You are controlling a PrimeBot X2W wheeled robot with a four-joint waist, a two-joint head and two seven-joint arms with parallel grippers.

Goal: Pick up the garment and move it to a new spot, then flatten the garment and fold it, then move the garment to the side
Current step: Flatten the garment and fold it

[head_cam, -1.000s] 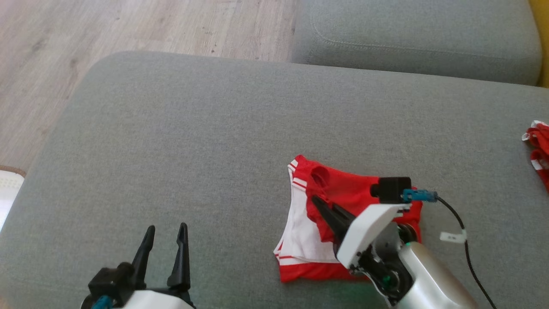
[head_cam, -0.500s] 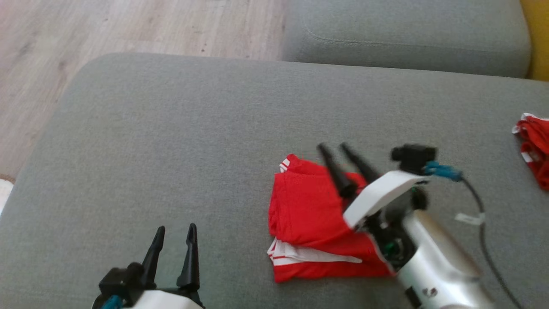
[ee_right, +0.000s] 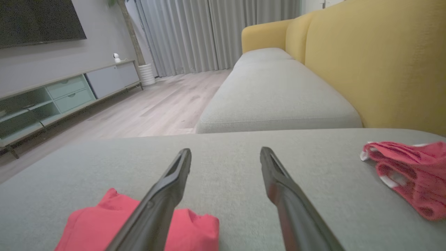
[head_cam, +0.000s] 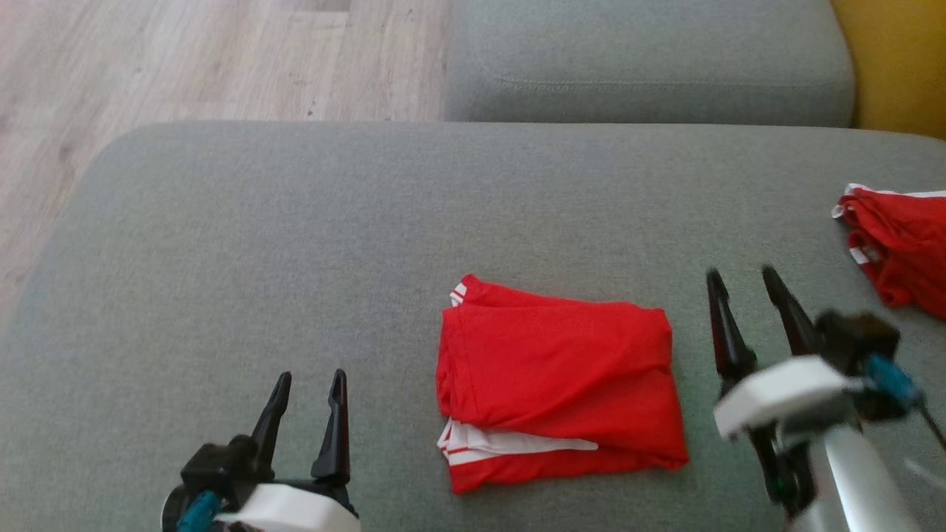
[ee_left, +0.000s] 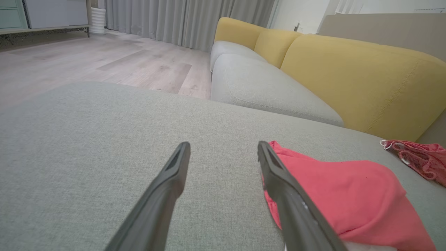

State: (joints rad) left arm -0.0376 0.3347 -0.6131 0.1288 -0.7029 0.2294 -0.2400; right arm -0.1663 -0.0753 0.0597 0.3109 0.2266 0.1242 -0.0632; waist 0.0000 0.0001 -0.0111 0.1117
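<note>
Right gripper (head_cam: 740,272), blurred, and left gripper (head_cam: 312,374) gape empty either side of the folded garment (head_cam: 554,369); another red garment (head_cam: 898,244) runs off-frame.

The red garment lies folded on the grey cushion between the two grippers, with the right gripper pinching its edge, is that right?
Not quite: the head view shows the right gripper open and apart from the red garment, holding nothing. The garment does lie folded on the grey cushion, between it and the left gripper.
</note>
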